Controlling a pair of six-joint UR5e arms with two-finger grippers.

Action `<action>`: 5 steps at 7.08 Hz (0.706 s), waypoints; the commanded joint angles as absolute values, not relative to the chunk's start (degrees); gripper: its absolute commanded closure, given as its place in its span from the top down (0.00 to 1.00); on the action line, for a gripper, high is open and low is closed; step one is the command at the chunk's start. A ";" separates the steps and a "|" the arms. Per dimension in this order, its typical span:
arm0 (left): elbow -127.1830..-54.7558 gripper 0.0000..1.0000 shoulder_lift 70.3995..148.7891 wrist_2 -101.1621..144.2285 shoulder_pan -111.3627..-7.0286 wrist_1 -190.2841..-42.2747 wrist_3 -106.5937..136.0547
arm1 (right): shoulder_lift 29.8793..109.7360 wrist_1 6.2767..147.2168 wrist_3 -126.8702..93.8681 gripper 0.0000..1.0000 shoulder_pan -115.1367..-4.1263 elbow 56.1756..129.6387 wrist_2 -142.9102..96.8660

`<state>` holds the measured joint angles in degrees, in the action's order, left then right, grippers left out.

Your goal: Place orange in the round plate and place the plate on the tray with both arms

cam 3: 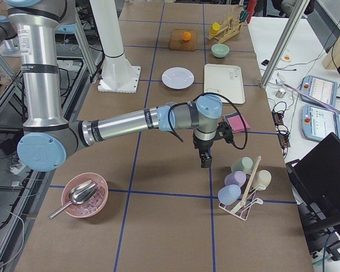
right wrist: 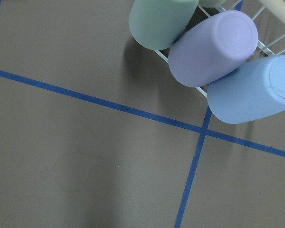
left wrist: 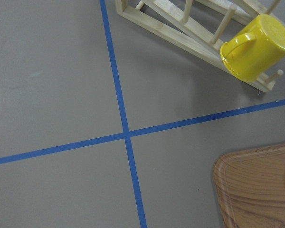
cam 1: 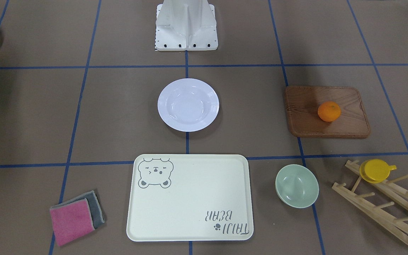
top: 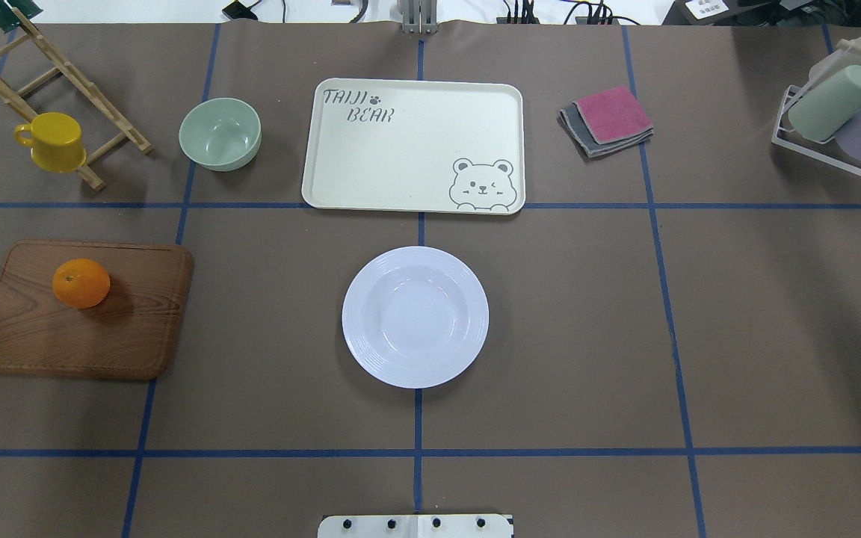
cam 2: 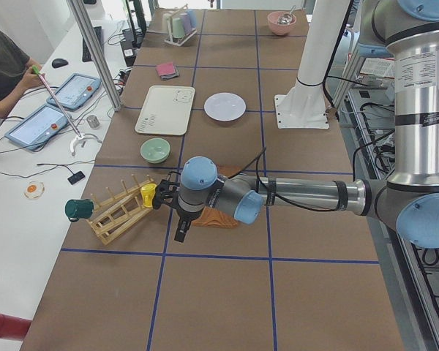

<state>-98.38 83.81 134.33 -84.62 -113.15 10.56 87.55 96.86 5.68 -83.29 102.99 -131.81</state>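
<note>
You had plate (top: 415,317) on surface (top: 587,336), apart from tray (top: 408,149), which lay just beyond plate, away from robot base. Orange (top: 81,283) sat on wooden board (top: 124,329), well off plate's left side. Left hand (cam 2: 181,234) hung well left of plate, right hand (cam 3: 206,161) well right of plate. Whether either hand was open or closed, cannot tell.

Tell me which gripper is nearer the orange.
Left. The left gripper hangs just off the wooden board that carries the orange; the right gripper is at the table's other end, beside the rack of pastel cups.
</note>
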 commanded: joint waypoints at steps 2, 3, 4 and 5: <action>-104.83 0.99 85.08 134.91 -73.34 -112.94 26.32 | 87.45 96.86 5.45 1.00 -82.44 103.27 -131.84; -106.59 0.99 85.77 134.83 -68.52 -112.94 30.28 | 87.45 96.86 5.54 1.00 -82.01 103.10 -131.75; -106.79 0.99 87.00 133.61 -64.99 -112.94 30.58 | 87.45 96.86 5.54 1.00 -82.00 103.10 -131.75; -106.87 0.99 87.45 128.63 -60.77 -112.94 30.85 | 87.45 96.86 5.45 1.00 -81.74 103.10 -131.75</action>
<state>-106.41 86.61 132.87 -65.94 -112.94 29.81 87.46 96.86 5.51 -82.01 103.13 -131.76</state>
